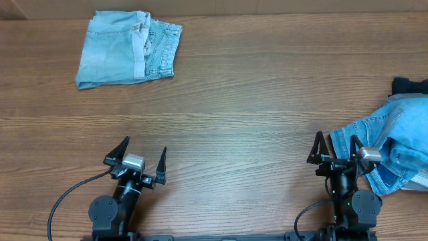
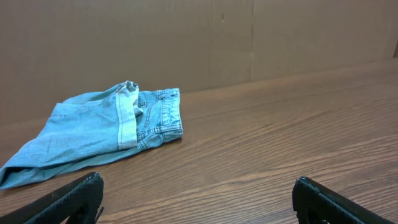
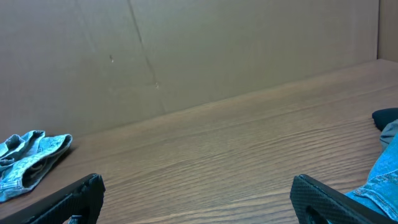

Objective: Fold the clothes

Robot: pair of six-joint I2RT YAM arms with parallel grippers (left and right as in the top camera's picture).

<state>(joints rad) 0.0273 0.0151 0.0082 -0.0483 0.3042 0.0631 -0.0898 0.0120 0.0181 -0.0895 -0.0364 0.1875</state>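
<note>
A folded pair of pale light-blue denim shorts (image 1: 127, 48) lies at the far left of the table; it also shows in the left wrist view (image 2: 99, 134) and small at the left of the right wrist view (image 3: 28, 158). A heap of unfolded, deeper-blue denim shorts (image 1: 391, 144) lies at the right edge, its hem showing in the right wrist view (image 3: 379, 183). My left gripper (image 1: 144, 155) is open and empty near the front edge (image 2: 196, 193). My right gripper (image 1: 336, 145) is open and empty, just left of the heap (image 3: 196, 190).
A dark garment (image 1: 409, 85) pokes out behind the heap at the far right. A brown cardboard wall (image 2: 186, 43) stands along the back of the wooden table (image 1: 241, 100).
</note>
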